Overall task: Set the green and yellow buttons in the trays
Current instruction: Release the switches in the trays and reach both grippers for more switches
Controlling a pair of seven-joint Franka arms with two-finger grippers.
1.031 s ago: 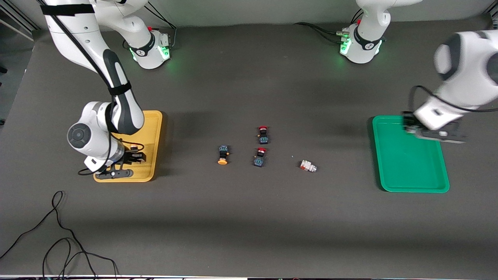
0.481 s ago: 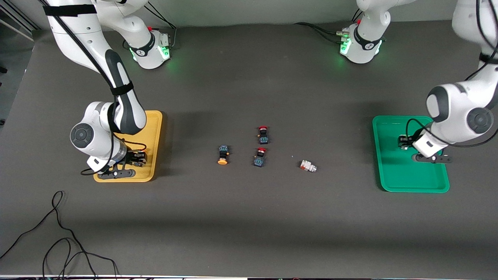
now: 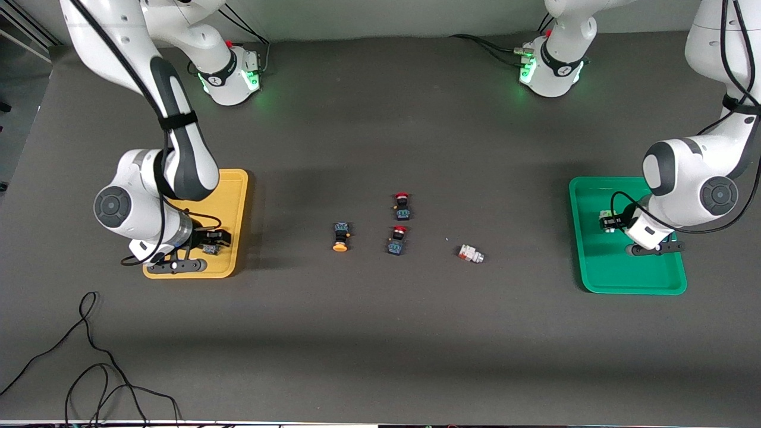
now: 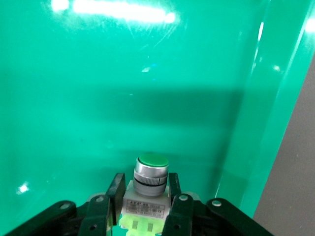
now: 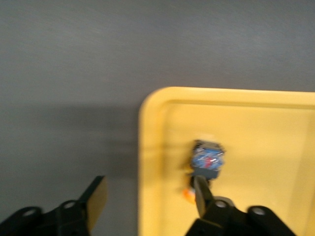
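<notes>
Lying in yellow tray (image 5: 275, 128) (button (image 5: 207, 161)).

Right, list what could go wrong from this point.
1. The left gripper holds the green-capped button over the green tray; if it is still above the floor, a release could let it bounce or roll.
2. The right gripper is open with one finger close beside the yellow-capped button in the yellow tray; withdrawing could nudge it.
3. Two red-capped buttons lie beside the remaining yellow-capped button, inviting a wrong pick.
</notes>
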